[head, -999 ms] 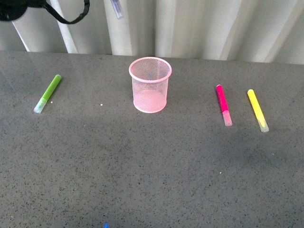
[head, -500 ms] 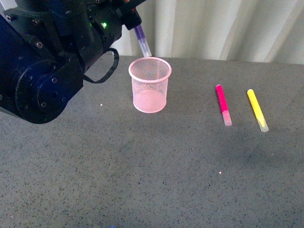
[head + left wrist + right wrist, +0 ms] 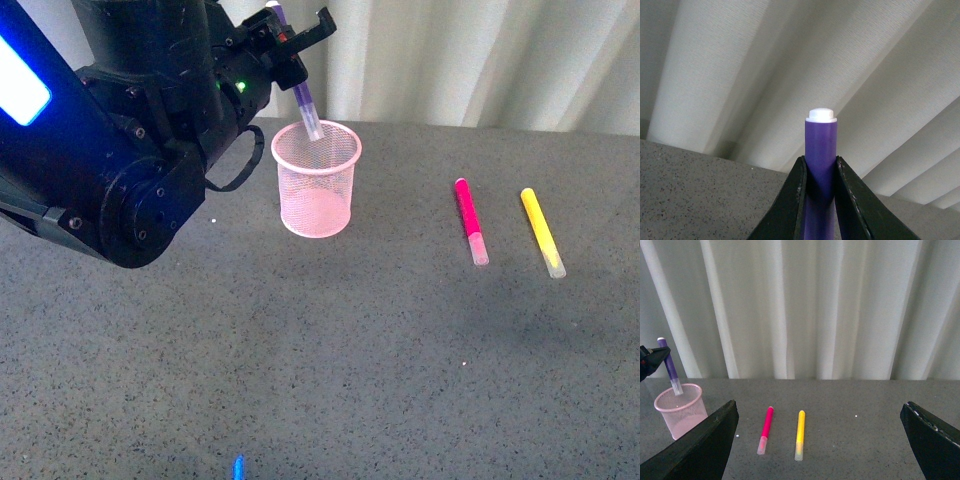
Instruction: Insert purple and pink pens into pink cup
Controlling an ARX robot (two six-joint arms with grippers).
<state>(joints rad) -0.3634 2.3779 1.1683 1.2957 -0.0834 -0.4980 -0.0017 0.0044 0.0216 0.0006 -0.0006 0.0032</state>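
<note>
My left gripper [image 3: 292, 42] is shut on the purple pen [image 3: 303, 102] and holds it tilted, clear cap down, with the cap tip just inside the rim of the pink cup [image 3: 316, 180]. The left wrist view shows the purple pen [image 3: 820, 165] clamped between the fingers [image 3: 792, 200]. The pink pen [image 3: 470, 220] lies flat on the table right of the cup. The right wrist view shows the cup [image 3: 680, 410], the purple pen [image 3: 669, 367] and the pink pen [image 3: 765, 429]. My right gripper [image 3: 820, 450] is open and empty, well back from the pens.
A yellow marker [image 3: 542, 232] lies right of the pink pen, also in the right wrist view [image 3: 800, 434]. The grey speckled table [image 3: 350, 340] ends at a white pleated curtain [image 3: 480, 60]. My left arm [image 3: 120, 150] fills the upper left and hides the table there.
My left arm came in from the upper left with the purple pen and lowered it until the cap tip dipped into the cup's mouth. It now hides the lime-green marker.
</note>
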